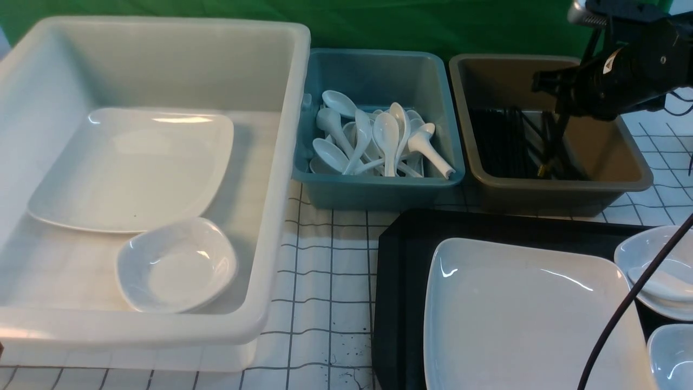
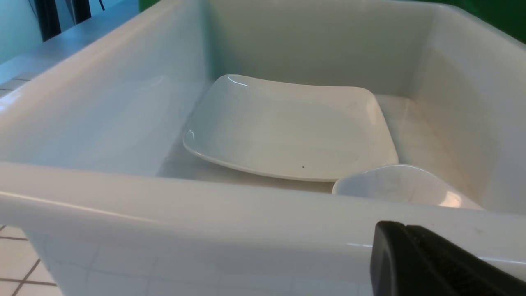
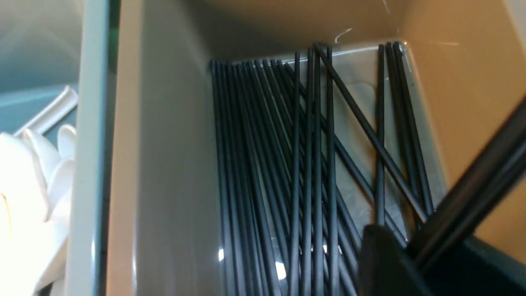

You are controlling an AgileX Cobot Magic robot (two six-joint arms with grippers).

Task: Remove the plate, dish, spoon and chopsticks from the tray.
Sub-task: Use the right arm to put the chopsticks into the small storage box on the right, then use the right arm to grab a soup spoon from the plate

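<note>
Right tool: my right tool [image 1: 560, 100] hangs over the brown tub [image 1: 639, 179], at the far right of the table [image 1: 330, 271].
Right tool state: two black sticks run between its fingers; I cannot tell whether they are pinched tight or sitting loose.
Chopsticks: the chopsticks [image 1: 549, 143] slant steeply down from my right tool into the brown tub, with their lower tips low inside it. In the right wrist view they cross close in front of the camera.
Brown tub contents: a pile of black sticks [image 1: 501, 143] lies lengthwise on the floor, mostly towards the tub's left wall.
Tray: the black tray [image 1: 400, 281] sits on the near side of the brown tub, below and in front of my right tool.
Plate: the plate [image 1: 520, 314] lies flat on the tray, well apart from my right tool.
Dish and spoon: a small white dish [image 1: 639, 249] sits at the tray's right edge with the spoon [image 1: 663, 281] resting in it.
Teal bin: the teal bin [image 1: 379, 195], left of the brown tub, holds a heap of white spoons [image 1: 379, 141].
White tub: the white tub [image 1: 270, 216] on the left holds a speckled plate [image 1: 135, 168] and a second dish [image 1: 176, 265].
Left tool: my left tool [image 2: 394, 246] shows only as a dark tip just outside the white tub's near wall; it is shut on nothing.
</note>
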